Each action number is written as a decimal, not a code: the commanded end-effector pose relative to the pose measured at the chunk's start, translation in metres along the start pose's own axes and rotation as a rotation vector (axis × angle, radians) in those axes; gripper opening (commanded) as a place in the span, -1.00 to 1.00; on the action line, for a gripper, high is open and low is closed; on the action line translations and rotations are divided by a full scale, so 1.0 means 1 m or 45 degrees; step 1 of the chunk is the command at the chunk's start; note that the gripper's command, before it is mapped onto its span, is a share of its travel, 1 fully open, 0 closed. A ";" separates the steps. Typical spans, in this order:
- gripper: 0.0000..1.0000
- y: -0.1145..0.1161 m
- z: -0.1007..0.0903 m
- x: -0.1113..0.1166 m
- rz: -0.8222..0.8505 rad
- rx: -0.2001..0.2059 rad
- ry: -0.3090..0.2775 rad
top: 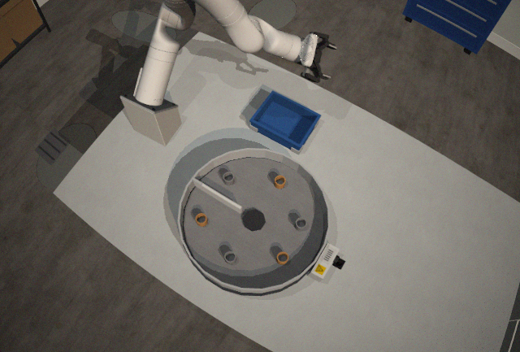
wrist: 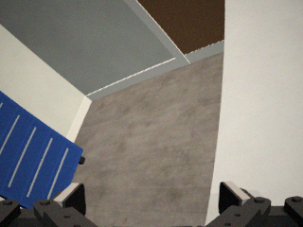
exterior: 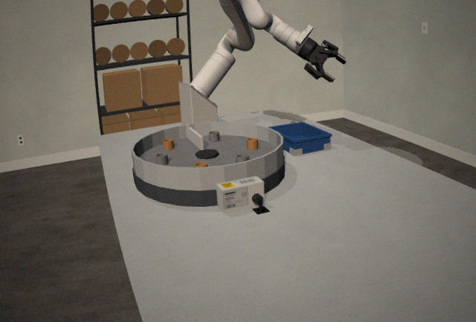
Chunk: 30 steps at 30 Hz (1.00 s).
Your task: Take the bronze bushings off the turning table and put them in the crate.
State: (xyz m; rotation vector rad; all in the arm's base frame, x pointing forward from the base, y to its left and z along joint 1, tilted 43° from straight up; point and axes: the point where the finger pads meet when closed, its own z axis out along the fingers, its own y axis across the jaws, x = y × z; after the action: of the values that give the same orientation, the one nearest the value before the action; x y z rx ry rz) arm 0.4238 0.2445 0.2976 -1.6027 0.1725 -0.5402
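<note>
A: Where are the bronze rings?
B: All three bronze rings [top: 279,186] [exterior: 252,143] are on the turntable [top: 252,242] [exterior: 227,151], spaced apart; three steel rings [top: 301,227] [exterior: 213,136] sit among them, and those stay put.

A: And the claw [top: 328,61] [exterior: 338,70] [wrist: 151,199]?
B: Spread as wide as it goes, with nothing in it; it hangs high, beyond the crate [top: 274,138] [exterior: 308,146], pointing off sideways.

A: How would you do the first pick well?
B: I'd take the bronze one nearest the crate; turn the claw to point down, centre it over the ring, come straight down and close on the outer wall; check the colour first, since the shapes match.

A: What about edges?
B: The tall rim rings the whole turntable, so lift well above it before crossing; the divider [top: 218,195] [exterior: 195,137] stands on the left side between a bronze and a steel ring, and fingers could catch it; the hub [top: 253,219] [exterior: 207,154] is low.

A: Open room?
B: The crate is just beside the rim, open on top; the counter [top: 403,214] [exterior: 307,242] stretches away on the right.
</note>
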 end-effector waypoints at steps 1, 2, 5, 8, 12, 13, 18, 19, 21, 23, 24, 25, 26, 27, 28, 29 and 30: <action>1.00 0.000 0.000 0.001 -0.001 0.000 0.002; 1.00 0.000 0.000 0.001 -0.001 0.000 0.002; 1.00 0.000 0.000 0.001 -0.001 0.000 0.002; 1.00 0.000 0.000 0.001 -0.001 0.000 0.002; 1.00 0.000 0.000 0.001 -0.001 0.000 0.002; 1.00 0.000 0.000 0.001 -0.001 0.000 0.002; 1.00 0.004 -0.009 0.005 -0.001 0.000 0.002; 1.00 0.009 -0.019 0.009 -0.001 0.000 0.002; 1.00 0.018 -0.037 0.018 -0.001 0.000 0.002; 1.00 0.022 -0.046 0.022 -0.001 0.000 0.002; 1.00 0.022 -0.046 0.022 -0.001 0.000 0.002; 1.00 0.022 -0.046 0.022 -0.001 0.000 0.002; 1.00 0.022 -0.046 0.022 -0.001 0.000 0.002; 1.00 0.022 -0.046 0.022 -0.001 0.000 0.002; 1.00 0.022 -0.046 0.022 -0.001 0.000 0.002; 1.00 0.022 -0.046 0.022 -0.001 0.000 0.002; 1.00 0.022 -0.046 0.022 -0.001 0.000 0.002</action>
State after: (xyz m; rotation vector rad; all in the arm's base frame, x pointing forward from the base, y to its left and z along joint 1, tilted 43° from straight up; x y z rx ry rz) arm 0.4254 0.1953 0.2815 -1.6093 0.1610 -0.5373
